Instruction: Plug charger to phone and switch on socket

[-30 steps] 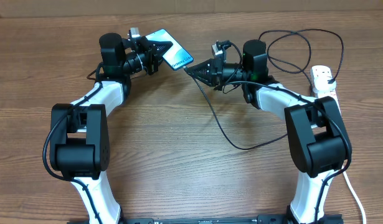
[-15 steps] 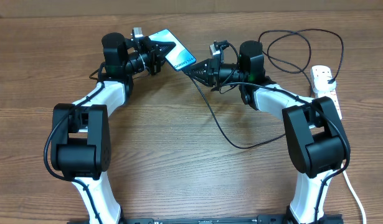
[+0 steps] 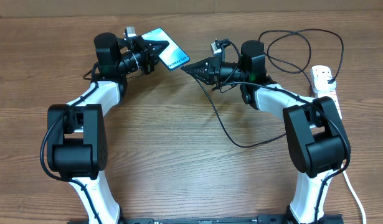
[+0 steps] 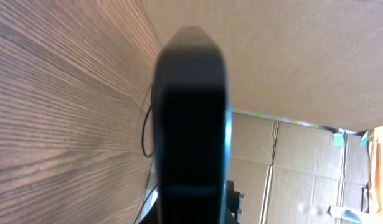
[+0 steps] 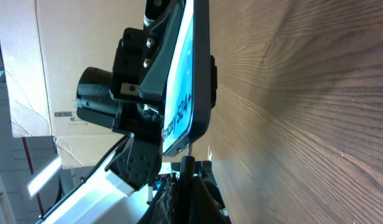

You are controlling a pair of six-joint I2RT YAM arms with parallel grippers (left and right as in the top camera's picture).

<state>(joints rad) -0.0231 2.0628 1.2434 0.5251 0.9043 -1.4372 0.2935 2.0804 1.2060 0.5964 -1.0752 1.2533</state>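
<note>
Socket (image 3: 324, 81): a white oblong plastic strip lying flat at the right edge of the desk (image 3: 179, 168), its white cord running down past the right arm. A small white block sits on its upper face. This is probably the charger's plug in an outlet, but the overhead view is too small to confirm it.

Phone (image 3: 168, 51): a slim rectangular slab with a glowing light-blue screen and dark rounded edges. It is held off the desk at the upper centre and tilted. The left hand (image 3: 152, 53) is closed on it, with the fingers clamped across one end. The left wrist view shows the phone's dark, smooth underside, blurred.

Charger (image 3: 223, 127): a thin, flexible black cable. It loops above the socket, passes the right arm and sags in a curve across the desk. The right hand (image 3: 191, 70) is closed on the connector end. In the right wrist view the narrow tip points at the phone's short edge and appears to meet it. Whether it is seated cannot be determined.

Desk: matte brown wood-grain surface. Cardboard boxes (image 4: 303, 168) stand beyond it.
</note>
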